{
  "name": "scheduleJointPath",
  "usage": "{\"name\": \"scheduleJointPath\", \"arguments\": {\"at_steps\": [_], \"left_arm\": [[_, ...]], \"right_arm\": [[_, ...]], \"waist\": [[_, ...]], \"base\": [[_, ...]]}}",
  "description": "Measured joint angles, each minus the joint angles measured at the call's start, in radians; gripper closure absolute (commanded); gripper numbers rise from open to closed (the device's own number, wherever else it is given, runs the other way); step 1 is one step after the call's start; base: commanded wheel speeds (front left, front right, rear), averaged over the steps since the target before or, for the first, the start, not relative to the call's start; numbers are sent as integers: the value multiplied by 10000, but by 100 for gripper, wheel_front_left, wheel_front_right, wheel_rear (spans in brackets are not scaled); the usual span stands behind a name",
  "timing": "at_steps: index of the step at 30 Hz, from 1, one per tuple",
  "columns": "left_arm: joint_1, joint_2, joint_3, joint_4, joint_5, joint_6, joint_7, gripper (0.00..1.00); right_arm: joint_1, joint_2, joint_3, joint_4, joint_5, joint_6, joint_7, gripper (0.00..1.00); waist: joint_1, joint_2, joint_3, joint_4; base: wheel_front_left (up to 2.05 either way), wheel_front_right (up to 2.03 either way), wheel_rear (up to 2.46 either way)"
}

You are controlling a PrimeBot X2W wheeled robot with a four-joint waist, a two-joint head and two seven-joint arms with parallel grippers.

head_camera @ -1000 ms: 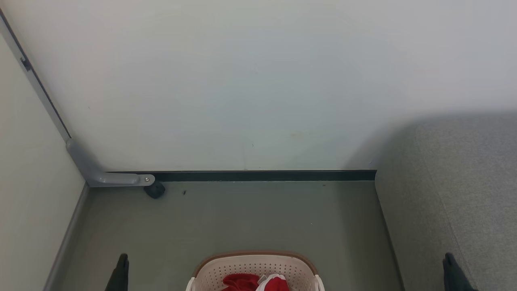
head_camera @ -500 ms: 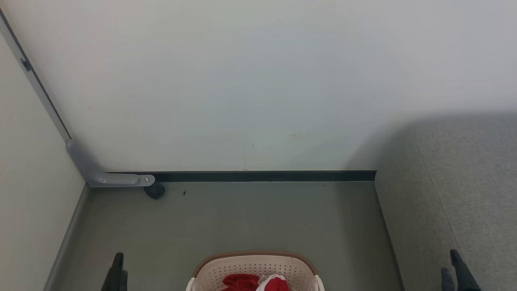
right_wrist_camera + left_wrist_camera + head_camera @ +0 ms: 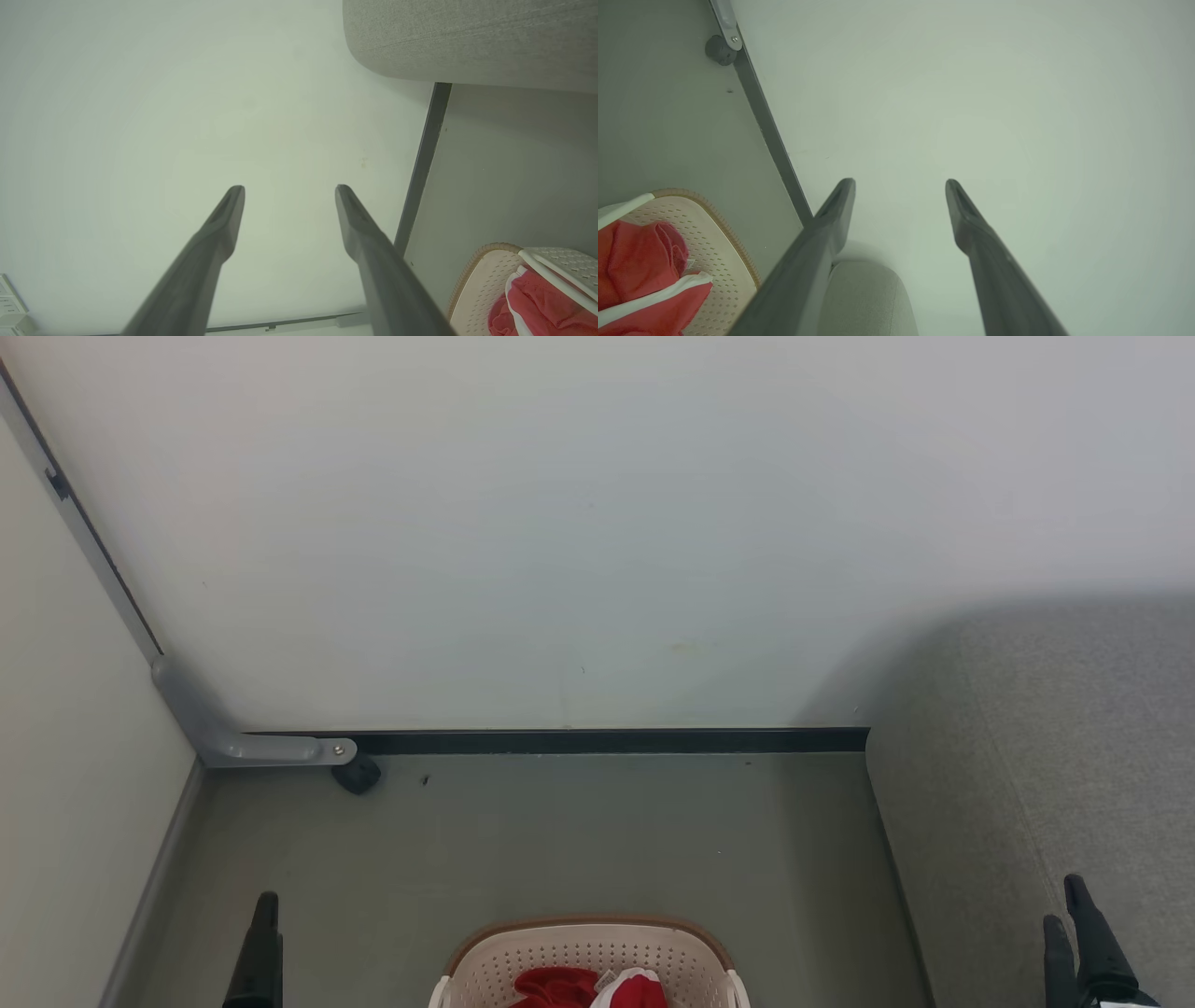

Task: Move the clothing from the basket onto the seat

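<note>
**Head view, bottom edge.** The left gripper [image 3: 265,900] is at lower left and the right gripper [image 3: 1064,899] at lower right, with fingers pointing up-frame. The wrist views show both pairs of jaws spread wide, holding nothing.

**Bottom centre.** The basket [image 3: 588,947] stands mouth upward with its curved brown rim toward the wall. The frame cuts it off, so its long axis cannot be told. Red-and-white clothing [image 3: 560,987] lies inside.

**Beyond.** Grey floor [image 3: 560,840].

**Right side.** The seat [image 3: 1074,756] has its left edge running up-frame to the wall [image 3: 597,523]. A dark baseboard [image 3: 607,741] spans the centre there.
</note>
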Motion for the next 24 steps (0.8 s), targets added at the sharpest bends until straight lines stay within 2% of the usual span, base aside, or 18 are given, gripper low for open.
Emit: {"name": "scheduleJointPath", "arguments": {"at_steps": [8, 16, 24], "left_arm": [[-2, 167, -148, -370, 978, 121, -290, 0], [-3, 380, -453, -721, 2052, 274, -581, 0], [-47, 744, -834, -928, 3588, 485, -903, 0]], "right_arm": [[-3, -320, 46, -508, -723, 6, -219, 0], [-3, -834, 428, -965, -2040, 8, -516, 0], [-4, -1425, 947, -1348, -3331, 10, -748, 0]], "waist": [[0, 0, 20, 2], [0, 0, 57, 4], [0, 0, 98, 12]], "base": [[0, 0, 0], [0, 0, 0], [0, 0, 0]]}}
